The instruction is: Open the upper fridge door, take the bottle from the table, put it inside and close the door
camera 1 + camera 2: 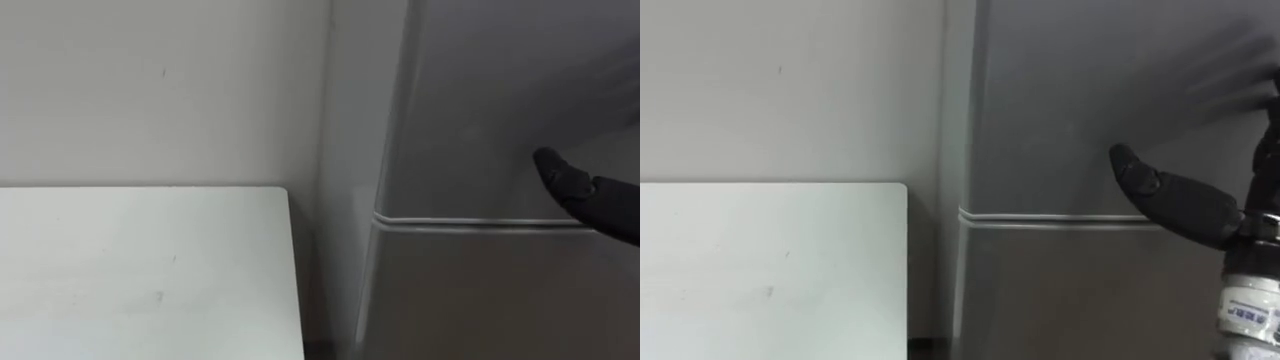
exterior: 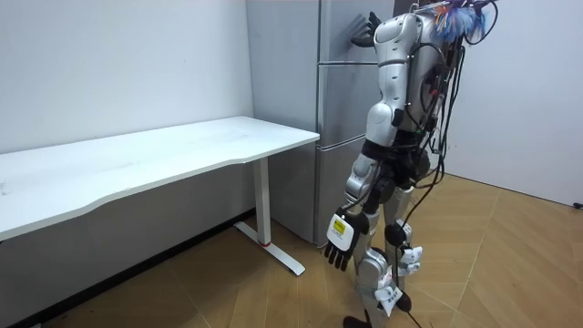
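Partly cut off at the picture's edge, the right hand (image 1: 1182, 203) is raised at the upper door (image 1: 1070, 90) of the grey fridge (image 2: 339, 118), just above the seam (image 1: 1040, 218) between its two closed doors. Its thumb juts straight; the other fingers are blurred but look spread. Where the bottle is cannot be told. The left hand (image 2: 340, 242) hangs by the thigh, fingers relaxed, near the white table (image 1: 140, 270).

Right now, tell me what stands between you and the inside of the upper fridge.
The upper door itself: it is shut, closed down to the seam with the lower door. The right hand is raised open in front of it, near that seam; the left hand hangs open and empty by the robot's side.
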{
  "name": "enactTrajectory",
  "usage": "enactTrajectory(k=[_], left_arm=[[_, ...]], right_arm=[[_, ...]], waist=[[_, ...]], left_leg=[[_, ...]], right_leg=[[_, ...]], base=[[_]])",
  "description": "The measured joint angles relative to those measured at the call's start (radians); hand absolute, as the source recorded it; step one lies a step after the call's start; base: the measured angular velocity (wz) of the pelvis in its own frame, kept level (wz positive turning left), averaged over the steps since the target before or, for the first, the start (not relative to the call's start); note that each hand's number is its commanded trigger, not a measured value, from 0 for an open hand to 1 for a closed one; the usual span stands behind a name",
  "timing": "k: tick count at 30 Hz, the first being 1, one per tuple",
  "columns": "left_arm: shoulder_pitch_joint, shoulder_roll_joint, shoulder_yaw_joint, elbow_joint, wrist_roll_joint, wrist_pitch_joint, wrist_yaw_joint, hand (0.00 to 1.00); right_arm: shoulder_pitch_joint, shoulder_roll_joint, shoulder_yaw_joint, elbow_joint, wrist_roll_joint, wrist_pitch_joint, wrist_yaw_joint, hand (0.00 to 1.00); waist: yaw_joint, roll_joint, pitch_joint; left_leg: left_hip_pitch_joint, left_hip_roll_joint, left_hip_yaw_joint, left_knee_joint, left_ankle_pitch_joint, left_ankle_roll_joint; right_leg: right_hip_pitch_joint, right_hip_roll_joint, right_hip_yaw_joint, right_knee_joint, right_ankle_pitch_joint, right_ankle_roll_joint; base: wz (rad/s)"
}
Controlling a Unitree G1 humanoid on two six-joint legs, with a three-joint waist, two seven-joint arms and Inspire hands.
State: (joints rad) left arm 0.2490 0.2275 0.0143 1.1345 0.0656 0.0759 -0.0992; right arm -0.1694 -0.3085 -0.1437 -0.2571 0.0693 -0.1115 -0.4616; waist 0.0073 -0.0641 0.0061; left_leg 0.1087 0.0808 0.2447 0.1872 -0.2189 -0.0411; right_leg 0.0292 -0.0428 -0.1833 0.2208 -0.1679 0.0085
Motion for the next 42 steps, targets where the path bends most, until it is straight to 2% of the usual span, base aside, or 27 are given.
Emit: enactTrajectory(k=[3,5,12,16,17,23,31,36,38,42], left_arm=[[0.005,0.002,0.003,-0.026,0.048,0.015,-0.001,0.0],[0.011,0.002,0.0,-0.056,0.067,0.036,-0.001,0.0],[0.01,0.002,-0.001,-0.085,0.066,0.058,-0.001,0.0],[0.01,0.003,-0.007,-0.089,0.066,0.07,-0.001,0.0],[0.01,0.003,-0.01,-0.091,0.065,0.07,-0.001,0.0],[0.015,0.002,-0.02,-0.091,0.056,0.07,-0.001,0.0],[0.015,0.002,-0.017,-0.094,0.053,0.061,-0.002,0.0],[0.019,0.002,-0.016,-0.094,0.042,0.046,-0.002,0.0],[0.033,0.003,-0.016,-0.107,0.019,0.04,-0.001,0.0],[0.055,0.003,-0.015,-0.125,0.003,0.029,-0.002,0.0]], right_arm=[[-0.036,-0.001,0.001,0.091,-0.002,-0.028,0.0,0.0],[-0.074,-0.001,0.007,0.166,-0.011,-0.04,-0.006,0.0],[-0.167,-0.004,0.025,0.329,-0.069,-0.041,-0.035,0.0],[-0.196,-0.007,0.025,0.384,-0.071,-0.04,-0.054,0.0],[-0.198,-0.013,0.025,0.397,-0.072,-0.04,-0.055,0.0],[-0.201,-0.027,0.025,0.414,-0.067,-0.04,-0.061,0.0],[-0.2,-0.037,0.026,0.401,-0.055,-0.042,-0.063,0.0],[-0.198,-0.037,0.026,0.383,0.012,-0.054,-0.067,0.0],[-0.195,-0.039,0.025,0.358,0.08,-0.056,-0.062,0.0],[-0.176,-0.052,0.016,0.332,0.123,-0.071,-0.061,0.0]], waist=[[0.001,-0.005,0.0013],[0.001,-0.008,0.0018],[0.017,-0.008,0.0015],[0.028,-0.009,-0.0072],[0.028,-0.011,-0.0093],[0.028,-0.011,-0.0096],[0.021,-0.006,-0.012],[0.016,0.0,-0.0137],[0.011,0.004,-0.014],[0.0,0.012,-0.0149]], left_leg=[[-0.006,-0.001,-0.012,0.001,0.0,0.001],[-0.009,-0.004,-0.031,0.013,-0.001,0.005],[-0.017,-0.01,-0.053,0.03,0.005,0.011],[-0.041,-0.011,-0.064,0.05,0.008,0.016],[-0.045,-0.013,-0.068,0.051,0.012,0.017],[-0.048,-0.024,-0.101,0.051,0.018,0.02],[-0.064,-0.026,-0.11,0.054,0.02,0.022],[-0.063,-0.025,-0.111,0.053,0.02,0.023],[-0.063,-0.026,-0.111,0.052,0.02,0.023],[-0.062,-0.026,-0.117,0.051,0.019,0.023]], right_leg=[[0.0,-0.001,-0.007,0.0,0.006,-0.001],[0.006,-0.002,-0.013,-0.001,0.014,0.0],[0.003,-0.009,-0.018,-0.002,0.029,0.012],[-0.007,-0.01,-0.022,-0.003,0.042,0.011],[-0.008,-0.011,-0.023,-0.004,0.044,0.011],[-0.004,-0.016,-0.039,-0.001,0.045,0.011],[-0.007,-0.017,-0.044,-0.005,0.047,0.011],[0.0,-0.015,-0.047,-0.017,0.052,0.012],[0.001,-0.015,-0.046,-0.019,0.052,0.012],[0.007,-0.015,-0.053,-0.025,0.052,0.012]], base=[[0.04],[0.05],[0.02],[0.06],[0.1],[0.08],[0.02],[0.0],[0.0],[0.05]])
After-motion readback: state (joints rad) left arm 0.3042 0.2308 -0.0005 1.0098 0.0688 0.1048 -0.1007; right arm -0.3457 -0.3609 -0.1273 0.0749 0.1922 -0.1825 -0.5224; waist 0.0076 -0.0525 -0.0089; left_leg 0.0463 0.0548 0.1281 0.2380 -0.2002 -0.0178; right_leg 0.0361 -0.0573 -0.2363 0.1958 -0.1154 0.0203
